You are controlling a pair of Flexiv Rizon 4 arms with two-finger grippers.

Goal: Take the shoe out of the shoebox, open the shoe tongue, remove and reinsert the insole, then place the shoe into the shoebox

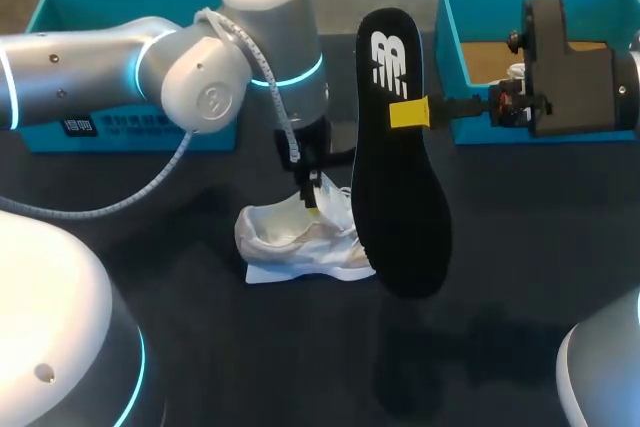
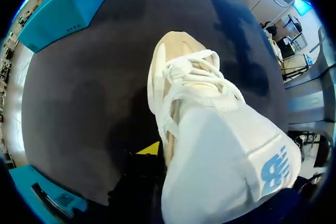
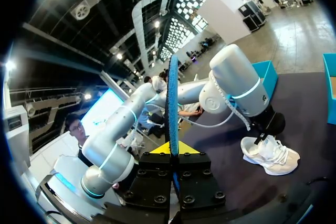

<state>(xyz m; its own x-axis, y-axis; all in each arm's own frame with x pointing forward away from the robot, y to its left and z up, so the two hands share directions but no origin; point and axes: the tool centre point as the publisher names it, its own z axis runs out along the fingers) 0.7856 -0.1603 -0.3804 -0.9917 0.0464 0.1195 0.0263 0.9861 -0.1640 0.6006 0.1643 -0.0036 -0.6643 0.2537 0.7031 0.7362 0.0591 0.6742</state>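
A white shoe lies on the dark table, mid-view. My left gripper reaches down into its opening, shut on the tongue, a broad white flap with a blue logo. In the left wrist view one yellow fingertip shows beside the tongue and the other is hidden behind it. The laces lie ahead. My right gripper is shut on a black insole and holds it upright above the table, right of the shoe. In the right wrist view the insole stands edge-on between the yellow tips.
A teal shoebox sits at the back right, behind my right wrist. Another teal box part lies at the back left under my left arm. The left arm stands over the shoe.
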